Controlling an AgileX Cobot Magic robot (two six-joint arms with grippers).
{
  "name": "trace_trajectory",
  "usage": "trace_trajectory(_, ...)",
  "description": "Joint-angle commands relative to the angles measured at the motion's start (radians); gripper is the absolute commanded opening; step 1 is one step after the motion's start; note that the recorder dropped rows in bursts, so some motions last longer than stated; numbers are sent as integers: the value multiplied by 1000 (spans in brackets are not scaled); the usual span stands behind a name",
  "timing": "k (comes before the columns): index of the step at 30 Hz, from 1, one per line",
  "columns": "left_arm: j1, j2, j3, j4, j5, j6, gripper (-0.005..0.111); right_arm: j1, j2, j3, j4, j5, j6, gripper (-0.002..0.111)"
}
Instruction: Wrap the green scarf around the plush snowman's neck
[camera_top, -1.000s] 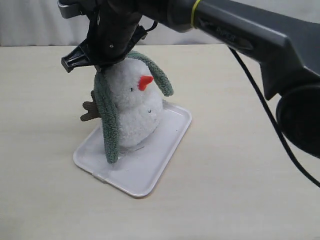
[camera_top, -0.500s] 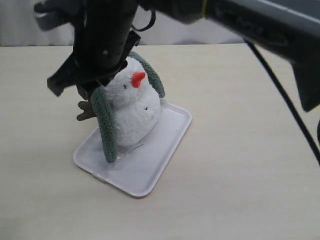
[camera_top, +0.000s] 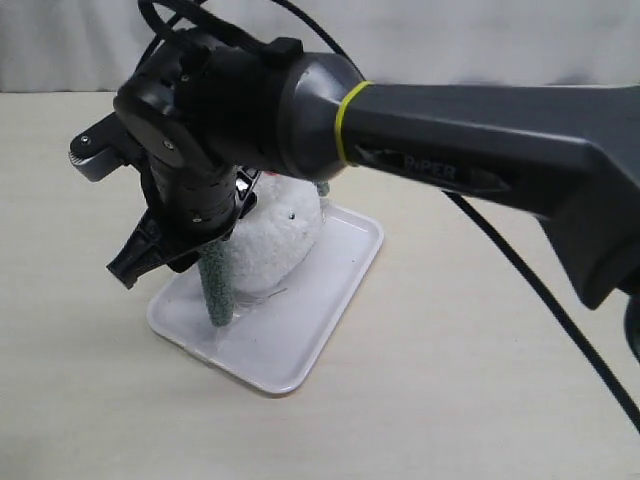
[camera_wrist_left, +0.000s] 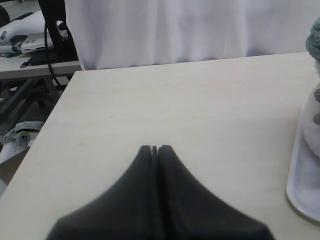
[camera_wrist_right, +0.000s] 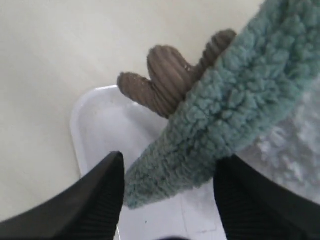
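– Desk up front was bare lol, then the white tray with one end of the green scarf dangling onto it. Did the right claw move?

– Yep, a second ago it was up by the head. Now it'd dropped and sat spread either side of that dangling end, not pinching yet. The plush snowman stood behind, head hidden by the arm. I'd guess grabbing that end came next. Left claw was pressed together, well off.

Fuzzy knit green scarf, glossy white plastic tray
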Motion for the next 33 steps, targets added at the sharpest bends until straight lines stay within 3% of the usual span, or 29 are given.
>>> trace_trajectory(1, -7, -2, 3, -2, -14, -2, 0, -1, 7, 18, -48, -84, 64, 52)
trace_trajectory(4, -7, -2, 3, -2, -14, -2, 0, -1, 20, 18, -139, -42, 136, 48)
trace_trajectory(9, -7, -2, 3, -2, -14, -2, 0, 1, 24, 27, -189, 2, 78, 4)
trace_trajectory(16, -7, -2, 3, -2, -14, -2, 0, 1, -69, 27, -287, 222, -88, 4)
trace_trajectory(22, -7, -2, 3, -2, -14, -2, 0, 1, -61, 32, -158, 249, -357, 4)
trace_trajectory(33, -7, -2, 3, -2, -11, -2, 0, 1, 23, 28, -209, 249, -448, 6)
